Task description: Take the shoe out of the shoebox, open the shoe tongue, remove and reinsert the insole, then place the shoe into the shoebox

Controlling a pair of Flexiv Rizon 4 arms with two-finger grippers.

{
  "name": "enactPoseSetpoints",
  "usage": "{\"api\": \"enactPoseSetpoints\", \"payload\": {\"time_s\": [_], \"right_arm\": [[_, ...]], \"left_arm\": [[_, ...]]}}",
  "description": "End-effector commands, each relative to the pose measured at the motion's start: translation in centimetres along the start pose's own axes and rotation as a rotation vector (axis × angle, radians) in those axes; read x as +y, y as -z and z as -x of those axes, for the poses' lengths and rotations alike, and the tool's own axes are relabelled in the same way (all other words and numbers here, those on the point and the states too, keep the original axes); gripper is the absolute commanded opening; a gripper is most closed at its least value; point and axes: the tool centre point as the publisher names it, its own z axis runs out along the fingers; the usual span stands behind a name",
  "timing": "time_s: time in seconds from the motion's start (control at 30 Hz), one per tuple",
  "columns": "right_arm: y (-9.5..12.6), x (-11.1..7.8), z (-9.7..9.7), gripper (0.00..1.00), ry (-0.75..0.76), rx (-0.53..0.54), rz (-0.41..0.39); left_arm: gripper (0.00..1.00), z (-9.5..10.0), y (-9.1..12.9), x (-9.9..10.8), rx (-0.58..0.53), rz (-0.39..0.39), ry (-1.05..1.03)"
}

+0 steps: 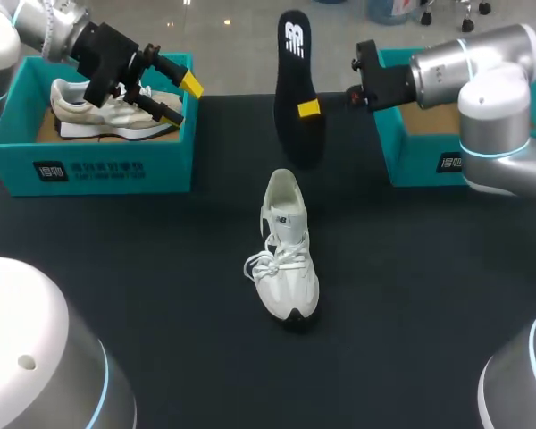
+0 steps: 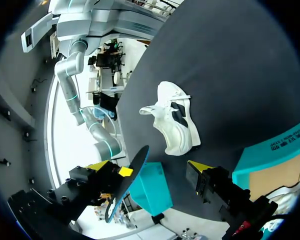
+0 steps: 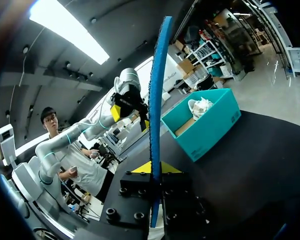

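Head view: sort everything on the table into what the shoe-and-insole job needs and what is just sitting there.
Job:
- white shoe, lying on the table
- insole, held upright by the right gripper, fingers shut on it
- right shoebox, probably this shoe's box

Lying about:
- left shoebox
- second shoe inside it
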Motion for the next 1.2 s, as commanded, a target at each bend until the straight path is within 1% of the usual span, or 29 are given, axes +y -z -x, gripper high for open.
{"api": "enactPoseSetpoints", "payload": {"time_s": [0.03,0.27,0.37,0.43,0.5,0.6,0.8,0.87,1.0,1.1,1.17,1.2], "right_arm": [[0.0,0.2,0.0,0.0,-0.001,0.0,-0.005],[0.0,0.2,0.0,0.0,-0.001,0.0,-0.005],[-1.2,-0.6,0.4,0.0,-0.004,0.003,0.042],[-1.6,-1.0,0.5,0.0,-0.013,-0.021,0.065],[-1.9,-1.3,0.4,0.0,-0.02,-0.036,0.108],[-2.3,-2.0,0.4,0.0,-0.016,-0.048,0.137],[-3.5,-3.1,-0.1,0.0,-0.021,-0.031,0.142],[-3.5,-3.4,-0.2,0.0,-0.02,-0.033,0.139],[-2.3,-3.8,-0.1,0.0,-0.007,-0.034,0.15],[-1.7,-4.0,0.1,0.0,0.006,-0.029,0.121],[-1.5,-4.2,0.4,0.0,0.002,-0.025,0.124],[-1.5,-4.2,0.5,0.0,-0.007,-0.022,0.107]], "left_arm": [[1.0,0.0,0.1,0.0,0.003,-0.001,0.0],[1.0,0.0,0.1,0.0,0.003,-0.001,0.0],[1.0,0.0,0.1,0.0,0.003,-0.001,0.0],[1.0,0.0,0.1,0.0,0.003,-0.001,0.0],[1.0,0.0,0.1,0.0,0.003,-0.001,0.0],[1.0,0.0,0.1,0.0,0.003,-0.001,0.0],[1.0,0.0,0.1,0.0,0.003,-0.001,0.0],[1.0,0.0,0.1,0.0,0.003,-0.001,0.0],[1.0,0.0,0.1,0.0,0.003,-0.001,0.0],[1.0,0.0,0.1,0.0,0.003,-0.001,0.0],[1.0,0.0,0.1,0.0,0.003,-0.001,0.0],[1.0,0.0,0.1,0.0,0.003,-0.001,0.0]]}}
